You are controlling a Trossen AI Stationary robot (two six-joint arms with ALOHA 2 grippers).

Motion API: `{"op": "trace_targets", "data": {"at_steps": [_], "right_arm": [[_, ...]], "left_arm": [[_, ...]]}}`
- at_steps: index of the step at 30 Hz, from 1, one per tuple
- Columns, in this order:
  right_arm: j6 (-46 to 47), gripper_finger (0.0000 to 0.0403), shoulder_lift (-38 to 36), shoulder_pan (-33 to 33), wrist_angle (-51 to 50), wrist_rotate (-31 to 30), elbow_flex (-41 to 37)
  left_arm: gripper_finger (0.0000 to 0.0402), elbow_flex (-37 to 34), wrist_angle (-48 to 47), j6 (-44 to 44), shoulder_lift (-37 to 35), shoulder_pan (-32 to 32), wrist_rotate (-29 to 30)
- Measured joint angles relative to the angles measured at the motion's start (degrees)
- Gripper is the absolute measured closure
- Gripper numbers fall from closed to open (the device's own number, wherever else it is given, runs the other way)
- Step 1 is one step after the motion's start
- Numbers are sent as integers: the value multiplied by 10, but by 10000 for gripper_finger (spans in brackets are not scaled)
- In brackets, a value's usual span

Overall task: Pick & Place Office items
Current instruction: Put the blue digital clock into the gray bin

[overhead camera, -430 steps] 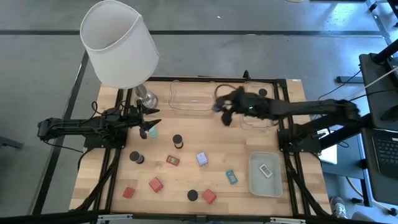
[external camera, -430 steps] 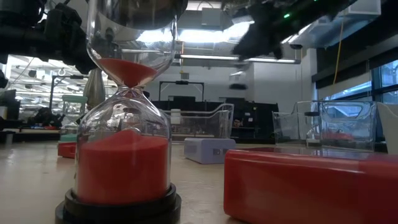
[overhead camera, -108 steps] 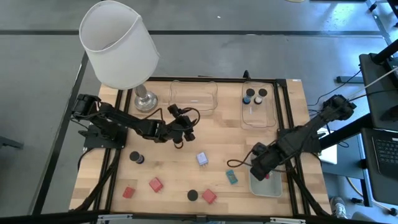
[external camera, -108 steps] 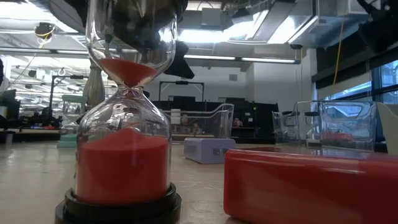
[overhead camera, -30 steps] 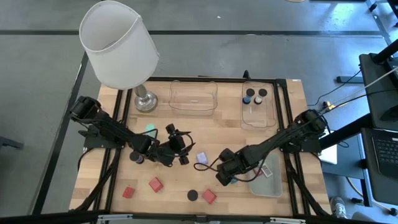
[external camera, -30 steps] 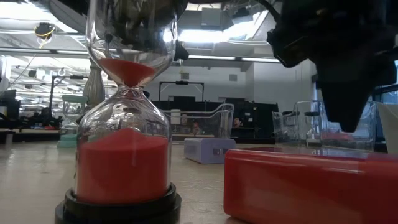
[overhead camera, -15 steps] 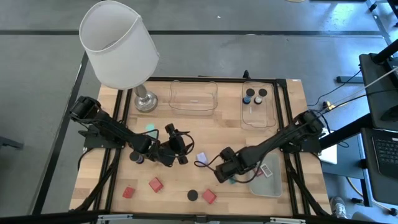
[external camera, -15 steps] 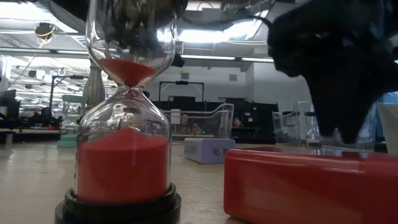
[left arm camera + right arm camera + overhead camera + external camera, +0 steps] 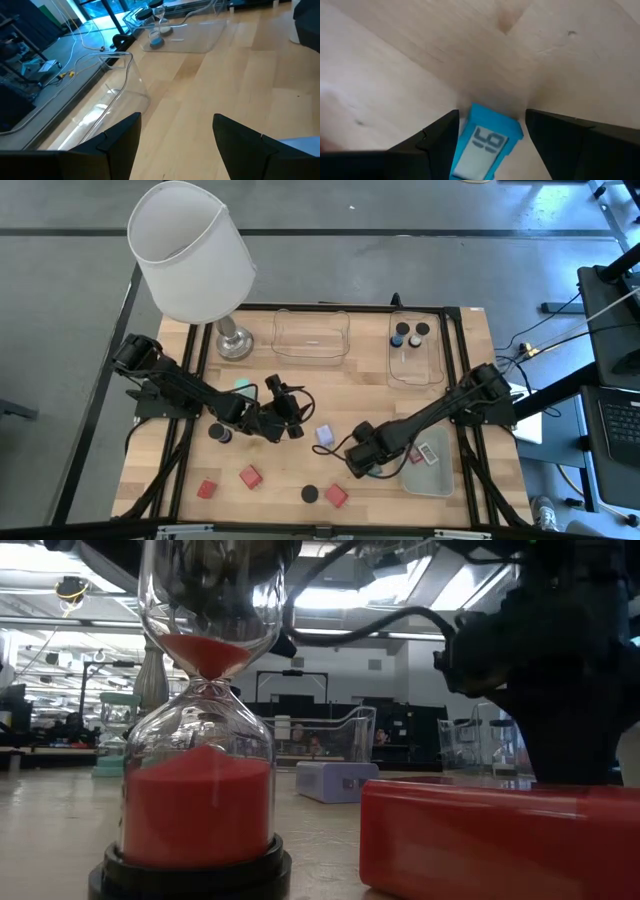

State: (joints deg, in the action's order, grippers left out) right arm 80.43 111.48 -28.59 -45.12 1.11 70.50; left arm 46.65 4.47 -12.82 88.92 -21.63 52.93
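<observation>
My right pincer [image 9: 490, 135] is spread wide around the little blue timer [image 9: 487, 142], maybe not touching it yet.

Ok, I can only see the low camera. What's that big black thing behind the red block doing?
Observer: That's the right gripper. Its wrist camera shows a teal rectangle lying on the table between its fingers.
Operator: Is it squeezing it?
Observer: Not yet. The fingers stand open on either side of it.
Operator: And the other arm?
Observer: From above, the left gripper is beside the lavender cube, open and holding nothing.
</observation>
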Motion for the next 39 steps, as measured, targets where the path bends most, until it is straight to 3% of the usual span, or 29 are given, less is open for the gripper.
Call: {"op": "trace_targets", "data": {"at_steps": [6, 15, 19, 24, 31, 34, 39], "right_arm": [[-56, 176, 4, 0, -4, 0, 1], [-79, 248, 5, -1, -18, 0, 0], [-102, 259, 5, 3, -19, 7, 1], [-173, 224, 10, 12, -23, 30, 29], [-200, 128, 9, 23, -28, 30, 84], [-172, 98, 8, 24, -51, 55, 105], [-48, 78, 8, 15, -74, 75, 107]], "left_arm": [[158, 0, -1, 0, 0, 0, 1], [158, 0, -6, 1, 0, 10, 4], [158, 0, -6, 1, 0, 13, -2], [158, 0, -6, 0, 0, 12, -3], [158, 0, -6, 0, 0, 10, -7], [158, 0, -12, -1, 0, 10, -8], [158, 0, -19, -1, 0, 10, -8]]}}
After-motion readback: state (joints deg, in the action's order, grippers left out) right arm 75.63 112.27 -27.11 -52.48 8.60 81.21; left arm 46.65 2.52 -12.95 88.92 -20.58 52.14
